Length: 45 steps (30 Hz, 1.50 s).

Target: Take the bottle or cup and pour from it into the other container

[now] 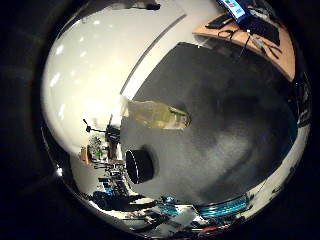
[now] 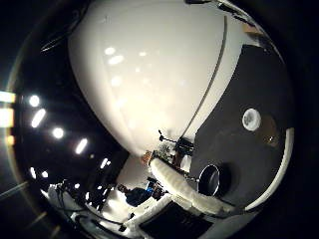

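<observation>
A clear bottle (image 1: 157, 115) of yellowish liquid stood near a black cup (image 1: 138, 166); my hand's (image 2: 187, 189) state I couldn't tell.

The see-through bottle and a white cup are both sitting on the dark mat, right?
Not quite. The cup is black, not white, as the little finger side palm view shows. The rest holds: the see-through bottle and the cup are both on the dark mat.

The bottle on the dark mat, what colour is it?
Pale yellowish and see-through bottle, clearest in the little finger side palm view.
</observation>
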### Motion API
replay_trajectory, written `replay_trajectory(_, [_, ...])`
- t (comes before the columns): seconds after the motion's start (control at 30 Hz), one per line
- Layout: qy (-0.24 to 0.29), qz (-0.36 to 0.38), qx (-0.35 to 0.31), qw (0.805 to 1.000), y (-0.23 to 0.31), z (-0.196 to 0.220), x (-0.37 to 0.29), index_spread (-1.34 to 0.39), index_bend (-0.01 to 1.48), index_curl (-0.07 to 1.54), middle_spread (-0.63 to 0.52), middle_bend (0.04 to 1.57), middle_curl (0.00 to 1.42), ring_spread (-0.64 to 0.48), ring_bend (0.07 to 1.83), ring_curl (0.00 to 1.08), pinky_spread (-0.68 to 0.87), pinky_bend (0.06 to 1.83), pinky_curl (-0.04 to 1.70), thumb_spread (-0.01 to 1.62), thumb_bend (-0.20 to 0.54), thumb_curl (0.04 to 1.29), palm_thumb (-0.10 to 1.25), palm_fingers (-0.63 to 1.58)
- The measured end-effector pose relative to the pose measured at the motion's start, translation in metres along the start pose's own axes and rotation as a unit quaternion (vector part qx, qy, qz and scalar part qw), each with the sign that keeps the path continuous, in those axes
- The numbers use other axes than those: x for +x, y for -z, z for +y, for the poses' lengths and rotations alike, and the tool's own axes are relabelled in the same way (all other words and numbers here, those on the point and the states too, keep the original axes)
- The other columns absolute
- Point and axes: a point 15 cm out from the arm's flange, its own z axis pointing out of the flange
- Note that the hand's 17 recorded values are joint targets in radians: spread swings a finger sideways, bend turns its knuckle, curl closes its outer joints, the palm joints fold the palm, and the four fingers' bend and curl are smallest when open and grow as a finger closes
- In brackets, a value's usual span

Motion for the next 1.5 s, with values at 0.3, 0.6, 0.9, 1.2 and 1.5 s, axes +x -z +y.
replay_trajectory(0.3, [-0.019,-0.024,-0.002,1.0,-0.018,0.005,0.052,-0.19,0.16,0.29,0.05,0.3,0.35,0.16,0.54,0.21,0.42,0.86,0.0,0.97,-0.033,0.29,0.4,0.15])
replay_trajectory(0.6, [-0.013,-0.032,-0.035,0.999,-0.054,0.01,0.075,-0.18,0.16,0.29,0.05,0.3,0.35,0.16,0.53,0.21,0.42,0.83,0.0,0.97,-0.006,0.31,0.48,0.14])
replay_trajectory(0.9, [0.017,0.004,-0.063,0.998,-0.083,0.014,0.093,-0.18,0.16,0.28,0.05,0.3,0.35,0.14,0.54,0.22,0.42,0.83,0.0,0.96,-0.027,0.32,0.58,0.14])
replay_trajectory(1.2, [0.029,-0.009,-0.091,0.995,-0.112,0.031,0.09,-0.18,0.15,0.27,0.06,0.33,0.35,0.14,0.55,0.22,0.42,0.83,0.0,0.96,-0.028,0.32,0.58,0.14])
replay_trajectory(1.5, [0.026,-0.012,-0.103,0.994,-0.125,0.055,0.097,-0.18,0.16,0.28,0.07,0.34,0.35,0.14,0.55,0.22,0.42,0.82,0.0,0.96,-0.028,0.32,0.59,0.15])
